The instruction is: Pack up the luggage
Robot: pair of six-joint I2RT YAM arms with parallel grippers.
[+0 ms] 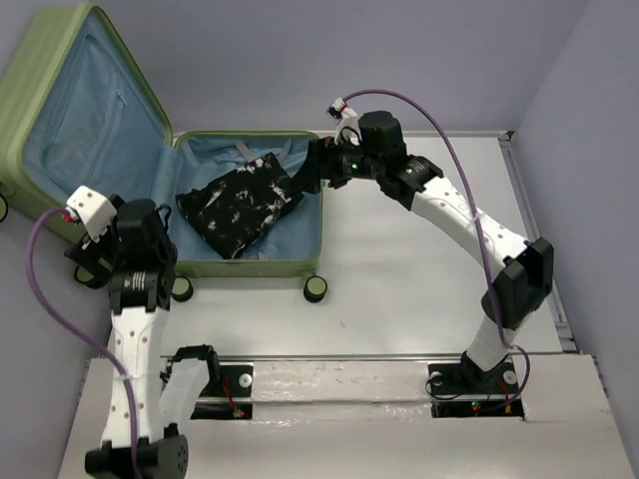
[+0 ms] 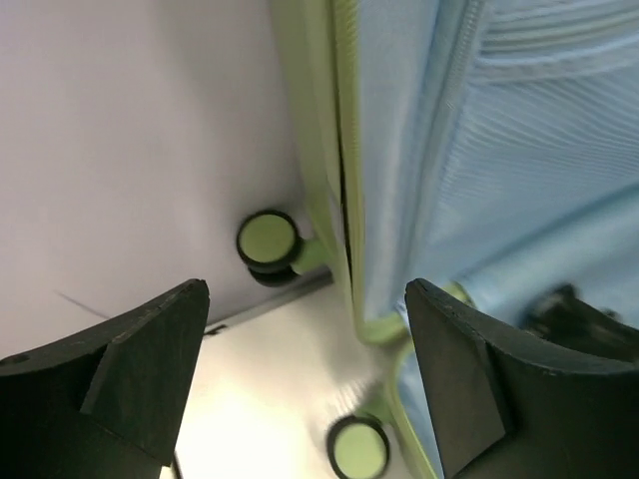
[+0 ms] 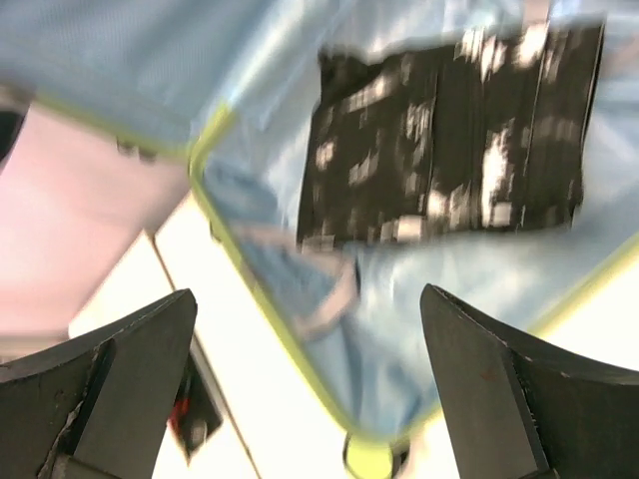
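Observation:
The light-green luggage (image 1: 250, 267) lies open on the table, its blue-lined lid (image 1: 90, 110) leaning back at the upper left. A folded black-and-white patterned cloth (image 1: 240, 205) rests inside the base. My right gripper (image 1: 305, 175) hovers over the base's right rim, open and holding nothing. Its wrist view looks down on the cloth (image 3: 449, 140), the blue lining (image 3: 499, 289) and the open gripper (image 3: 310, 299). My left gripper (image 1: 90, 267) is raised at the suitcase's left corner. In its wrist view that gripper (image 2: 308, 299) is open and empty beside the green edge (image 2: 319, 150).
Small black wheels with green hubs (image 1: 316, 287) (image 1: 181, 288) stick out at the suitcase's near side, and two show close in the left wrist view (image 2: 268, 239) (image 2: 357, 449). White table (image 1: 419, 289) extends to the right. Walls stand behind and at right.

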